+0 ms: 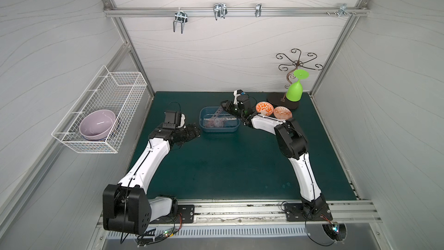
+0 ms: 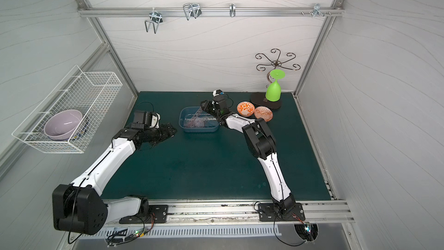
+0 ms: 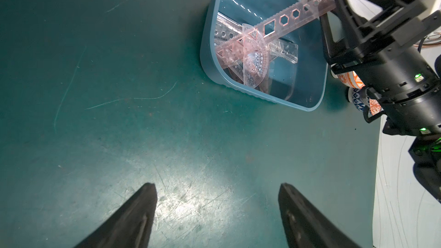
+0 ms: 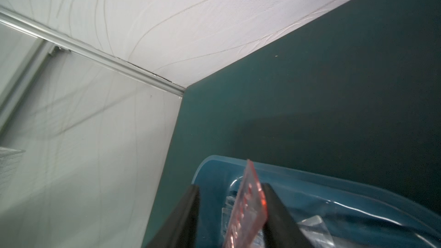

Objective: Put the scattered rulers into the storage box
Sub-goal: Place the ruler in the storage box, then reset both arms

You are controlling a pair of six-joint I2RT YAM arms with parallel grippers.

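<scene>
From where I stand, the storage box (image 1: 219,131), a shallow blue-grey tub, sits toward the back of the green desk (image 1: 228,164), between the two arms. The rulers are piled inside it: a semicircular protractor (image 3: 255,65) lies over a clear straight ruler (image 3: 286,51) and other see-through pieces that I can't tell apart.

One pinkish stencil ruler (image 3: 284,20), cut with hexagon and square holes, slants across the tub. Its low end rests on the pile and its high end sticks out past the rim, up between the fingers of the right gripper (image 4: 230,187). In the right wrist view that gripper's jaws stand apart. The stencil ruler leans against one finger, with a plain gap to the other, so nothing is pinching it.

The left gripper (image 3: 217,187) hangs low over bare desk just beside the box, on its left, its fingers spread wide with nothing between them.

Two orange-patterned bowls (image 1: 264,108) sit beside the right arm's wrist. Behind them a green goblet (image 1: 294,90) hangs upside down on a curly metal stand. A white wire basket (image 1: 113,107) on the left wall holds a lilac bowl (image 1: 96,125).
</scene>
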